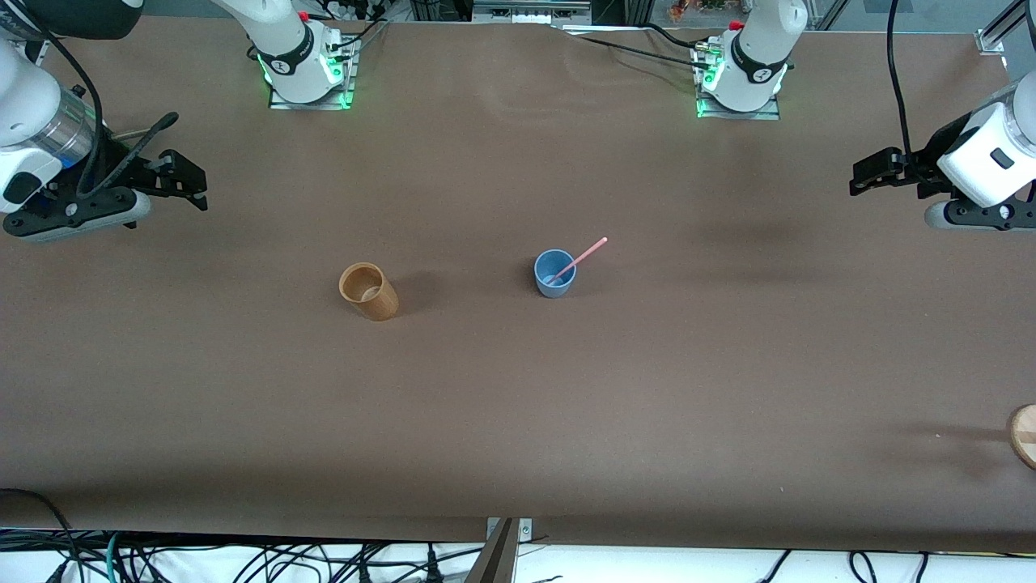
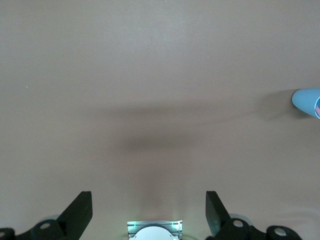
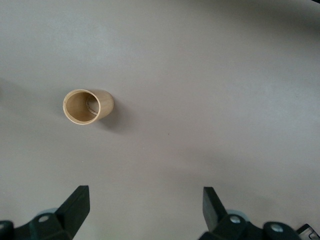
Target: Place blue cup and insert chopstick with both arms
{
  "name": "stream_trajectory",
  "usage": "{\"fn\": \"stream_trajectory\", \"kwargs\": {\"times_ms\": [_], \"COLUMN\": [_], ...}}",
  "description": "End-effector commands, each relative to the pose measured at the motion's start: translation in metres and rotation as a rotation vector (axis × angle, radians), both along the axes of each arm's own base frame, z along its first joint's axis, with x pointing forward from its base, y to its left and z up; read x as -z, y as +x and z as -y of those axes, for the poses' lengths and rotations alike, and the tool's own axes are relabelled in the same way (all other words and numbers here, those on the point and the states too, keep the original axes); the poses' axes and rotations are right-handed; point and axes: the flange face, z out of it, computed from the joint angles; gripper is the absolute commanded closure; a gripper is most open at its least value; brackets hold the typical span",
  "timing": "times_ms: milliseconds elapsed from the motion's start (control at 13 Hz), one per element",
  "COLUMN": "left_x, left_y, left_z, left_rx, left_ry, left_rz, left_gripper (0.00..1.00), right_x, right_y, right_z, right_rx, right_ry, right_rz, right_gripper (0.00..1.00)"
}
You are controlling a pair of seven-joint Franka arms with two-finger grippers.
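Chopstick (image 1: 581,257) stands in the blue cup (image 1: 554,275), its lower tip down on the cup's inside bottom and its pink shaft leaning out over the rim, tilted toward the left arm's end of the worktop (image 1: 518,405). The cup sits upright near the middle of the brown worktop, with nothing touching it.

A tan wood-coloured cup (image 1: 369,292) stands upright too, well apart from the blue one, toward the right arm's end and a little nearer the front camera. It holds nothing I can make out apart from a pale patch at its bottom.

Both arms wait up in the air, drawn out to the ends of the worktop. The left tool (image 1: 870,176) hangs over bare worktop at the left arm's end, its black fingers (image 2: 80,212) spread wide and holding nothing; in the left wrist view only an edge of the blue cup shows off to one side. The right tool (image 1: 184,180) hangs over bare worktop at the right arm's end, its fingers (image 3: 75,205) likewise spread with nothing between them; the right wrist view looks down on the tan cup, well clear of those fingers.

A round wooden thing (image 1: 1025,435) pokes in at the frame's edge, at the left arm's end and nearer the front camera than either cup; too little of it shows to say what it is.
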Motion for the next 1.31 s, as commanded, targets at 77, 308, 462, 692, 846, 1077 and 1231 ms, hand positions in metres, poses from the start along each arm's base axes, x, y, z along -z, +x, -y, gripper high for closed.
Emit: {"fn": "stream_trajectory", "kwargs": {"times_ms": [77, 308, 462, 692, 846, 1077, 1231], "left_x": [-0.0019, -0.0012, -0.0019, -0.0019, -0.0019, -0.0019, -0.0010], "left_y": [-0.0003, -0.0004, -0.0003, -0.0003, -0.0003, -0.0003, 0.0001], "left_z": [-0.0008, -0.0008, -0.0008, -0.0008, -0.0008, -0.0008, -0.0008], "left_rx": [0.016, 0.016, 0.016, 0.016, 0.016, 0.016, 0.016], "left_ry": [-0.029, -0.029, -0.029, -0.029, -0.029, -0.029, -0.029], "left_rz": [0.003, 0.001, 0.003, 0.003, 0.003, 0.003, 0.001], "left_gripper": [0.00, 0.00, 0.00, 0.00, 0.00, 0.00, 0.00], "right_x": [-0.0069, -0.0069, -0.0062, -0.0054, -0.0053, -0.0052, -0.0052], "right_y": [-0.0020, -0.0022, -0.0020, -0.0015, -0.0016, -0.0017, -0.0018], "right_z": [0.0009, -0.0006, 0.0018, 0.0025, 0.0017, 0.0026, 0.0017], "right_rx": [0.003, -0.021, -0.067, -0.049, -0.050, -0.049, -0.050], "right_ry": [-0.005, -0.007, -0.005, -0.006, -0.006, -0.006, -0.006], "right_rz": [-0.003, -0.004, -0.007, -0.008, -0.008, -0.009, -0.009], "right_gripper": [0.00, 0.00, 0.00, 0.00, 0.00, 0.00, 0.00]}}
